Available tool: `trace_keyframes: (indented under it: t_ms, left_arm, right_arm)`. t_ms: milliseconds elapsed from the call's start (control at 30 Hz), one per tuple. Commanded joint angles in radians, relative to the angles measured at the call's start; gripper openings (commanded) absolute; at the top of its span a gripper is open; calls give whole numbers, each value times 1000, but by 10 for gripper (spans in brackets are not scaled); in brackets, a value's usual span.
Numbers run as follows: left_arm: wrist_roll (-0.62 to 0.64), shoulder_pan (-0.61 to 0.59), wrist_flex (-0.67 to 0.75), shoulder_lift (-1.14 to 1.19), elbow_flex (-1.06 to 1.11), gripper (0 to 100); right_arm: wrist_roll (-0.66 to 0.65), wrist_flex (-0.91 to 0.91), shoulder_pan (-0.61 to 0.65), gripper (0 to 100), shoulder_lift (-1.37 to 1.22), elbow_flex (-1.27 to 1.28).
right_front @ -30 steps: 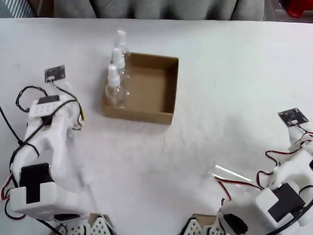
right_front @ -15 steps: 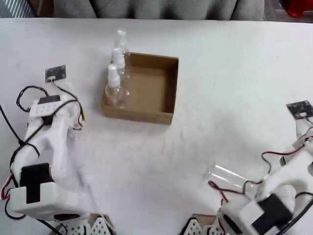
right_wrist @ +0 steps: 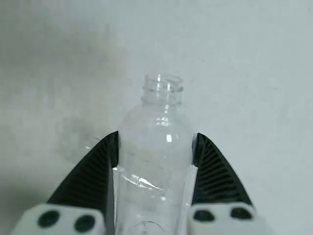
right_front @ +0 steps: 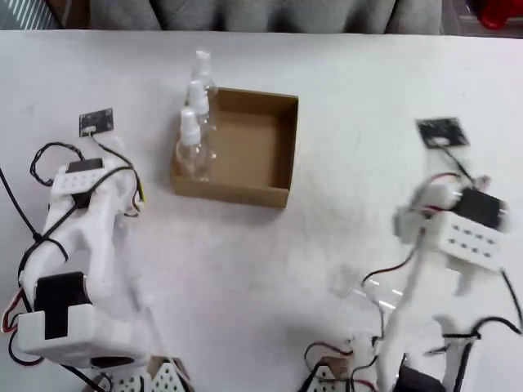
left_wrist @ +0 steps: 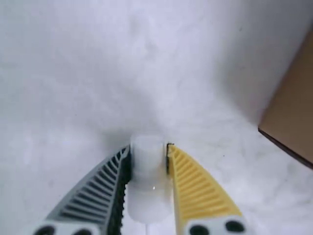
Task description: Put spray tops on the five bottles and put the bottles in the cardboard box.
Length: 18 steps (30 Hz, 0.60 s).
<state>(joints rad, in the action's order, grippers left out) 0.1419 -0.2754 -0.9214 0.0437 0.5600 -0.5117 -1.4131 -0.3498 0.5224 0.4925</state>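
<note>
Left arm (right_front: 78,237) folded low by the table's (right_front: 368,90) left edge. Left gripper (left_wrist: 146,147) is clamped on one white spray top (left_wrist: 146,174).

Right arm (right_front: 458,233) raised near the right front edge. Right gripper (right_wrist: 155,136) grips one uncapped bottle (right_wrist: 155,166), neck pointing away from the wrist, long axis along the fingers.

Three capped bottles (right_front: 194,151) stand upright at the cardboard box's (right_front: 245,192) left wall.

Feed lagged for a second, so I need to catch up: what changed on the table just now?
The right arm swung up and inward from the near right corner; the right gripper is shut on the open bottle. The left gripper with its spray top, the box and three capped bottles stayed put.
</note>
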Motion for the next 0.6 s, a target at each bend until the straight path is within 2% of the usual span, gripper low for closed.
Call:
trace_keyframes:
  t_ms: [0, 100, 300, 400, 567]
  left_arm:
    - [-9, 15, 8, -1, -26, 21]
    - [-9, 15, 8, -1, -26, 21]
    - [-9, 15, 8, -1, -26, 21]
    - [-9, 15, 8, -1, -26, 21]
    - [-9, 16, 8, -1, -26, 21]
  right_arm:
    - [285, 24, 265, 21, 42, -55]
    - [390, 76, 418, 17, 42, -49]
    - [502, 90, 667, 17, 76, -54]
    - [549, 107, 756, 17, 104, -49]
    - [565, 243, 852, 17, 160, 61]
